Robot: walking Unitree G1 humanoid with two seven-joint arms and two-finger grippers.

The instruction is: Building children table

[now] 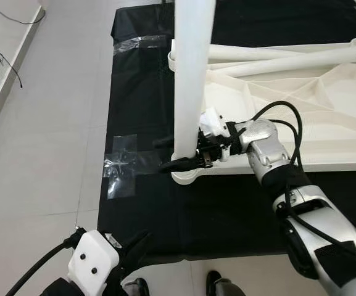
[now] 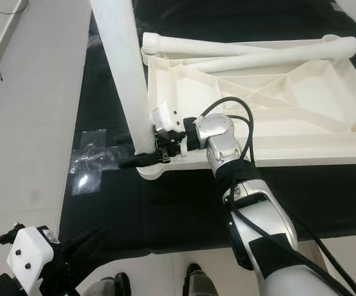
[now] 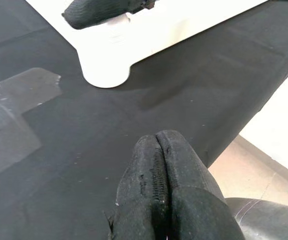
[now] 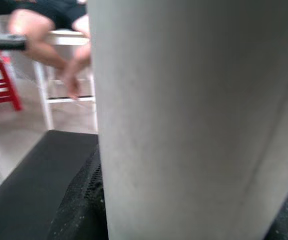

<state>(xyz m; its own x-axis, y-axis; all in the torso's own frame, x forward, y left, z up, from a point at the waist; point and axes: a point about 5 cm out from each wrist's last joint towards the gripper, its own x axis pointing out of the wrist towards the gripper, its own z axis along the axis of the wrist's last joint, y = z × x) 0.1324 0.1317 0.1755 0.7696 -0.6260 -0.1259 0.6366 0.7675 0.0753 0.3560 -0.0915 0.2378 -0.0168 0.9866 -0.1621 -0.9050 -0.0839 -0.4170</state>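
Black mat (image 1: pixel 165 209) lies under my right tool (image 1: pixel 187 155), pinching the table leg (image 1: pixel 190 80); a loose squeeze could tip it. Left tool (image 3: pixel 158 165) is pressed together.

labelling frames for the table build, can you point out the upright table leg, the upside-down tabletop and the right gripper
upright table leg (image 1: pixel 190 74), left eye view, middle of its white shaft
upside-down tabletop (image 2: pixel 301 132), right eye view, ribbed underside
right gripper (image 1: pixel 176 154), left eye view, between the black fingertips around the leg's base

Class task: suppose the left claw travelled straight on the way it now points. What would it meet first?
Probably the black mat, since the left claw is angled down toward it; just beyond lies the rounded corner of the white tabletop. Depth is uncertain.
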